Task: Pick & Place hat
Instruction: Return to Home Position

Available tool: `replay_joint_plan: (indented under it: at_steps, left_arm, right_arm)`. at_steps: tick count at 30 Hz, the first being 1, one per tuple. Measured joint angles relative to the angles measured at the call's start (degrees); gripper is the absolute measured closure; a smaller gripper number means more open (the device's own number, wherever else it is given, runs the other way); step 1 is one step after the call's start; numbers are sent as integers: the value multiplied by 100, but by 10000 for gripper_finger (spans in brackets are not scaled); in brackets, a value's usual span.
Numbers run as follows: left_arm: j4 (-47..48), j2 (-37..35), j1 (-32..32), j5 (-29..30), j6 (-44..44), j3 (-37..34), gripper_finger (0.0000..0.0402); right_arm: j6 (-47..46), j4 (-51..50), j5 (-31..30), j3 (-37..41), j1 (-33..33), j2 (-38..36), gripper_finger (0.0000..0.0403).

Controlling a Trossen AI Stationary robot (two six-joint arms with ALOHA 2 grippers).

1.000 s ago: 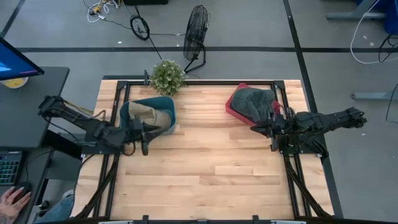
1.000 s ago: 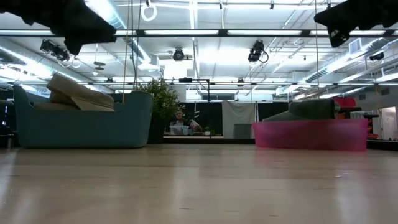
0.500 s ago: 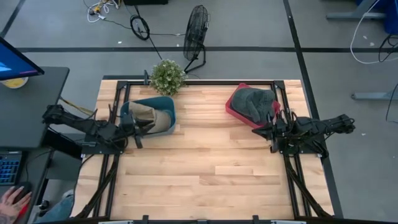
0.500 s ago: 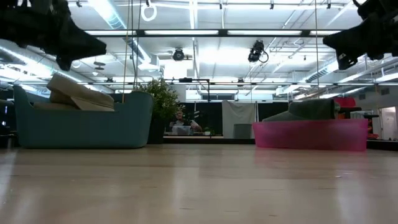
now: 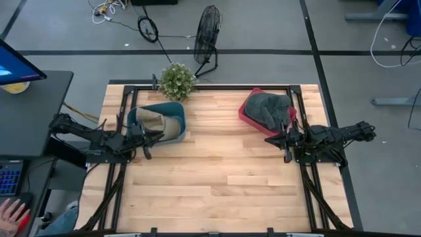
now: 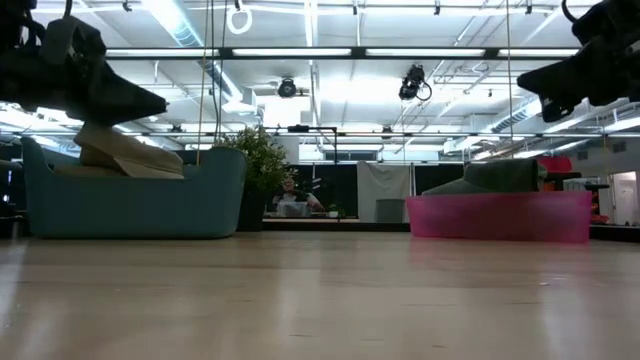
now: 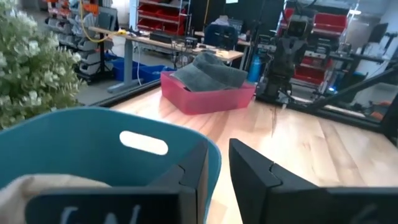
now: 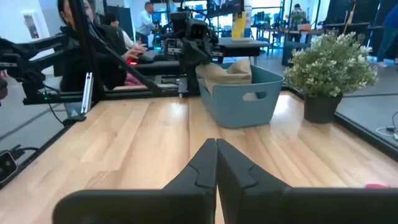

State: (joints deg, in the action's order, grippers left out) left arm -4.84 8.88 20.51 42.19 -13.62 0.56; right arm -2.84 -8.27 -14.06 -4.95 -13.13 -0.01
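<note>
A tan hat (image 5: 154, 122) lies in the teal bin (image 5: 178, 122) at the table's far left, sticking up above its rim (image 6: 125, 150). A grey hat (image 5: 270, 106) rests in the pink tray (image 5: 244, 116) at the far right. My left gripper (image 5: 152, 137) hovers by the bin's near left corner; its wrist view shows a narrow gap between the fingers (image 7: 217, 149), with the bin wall (image 7: 93, 137) just ahead. My right gripper (image 5: 268, 139) hovers near the tray's near edge, shut (image 8: 216, 146). Both hang above the table in the low view.
A potted plant (image 5: 176, 80) stands at the far edge beside the bin. A floor fan (image 5: 207, 36) stands beyond the table. A desk with a person's hand (image 5: 10, 210) is off the table's left side. Bare wood (image 5: 217, 178) spans the middle and near part.
Both arms have drawn back and sunk lower. My left gripper moved toward the table's left edge, still over the bin's near left part. My right arm folded back toward the right edge, its gripper staying near the tray. The hats, bin and tray have kept still.
</note>
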Motion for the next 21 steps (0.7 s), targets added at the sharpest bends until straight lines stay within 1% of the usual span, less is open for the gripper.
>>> replay_joint_plan:
  at_steps: [6,12,16,21]
  left_arm:
    - [7,9,2,-1,424,0,337]
    - [23,9,2,2,382,-2,337]
    - [9,9,1,2,381,-4,337]
    - [7,9,1,2,381,-7,337]
  right_arm:
    - [29,54,0,56,0,0,396]
    - [151,682,129,255,-2,11,396]
    - [171,728,149,278,0,27,396]
    - [-339,732,162,278,0,28,396]
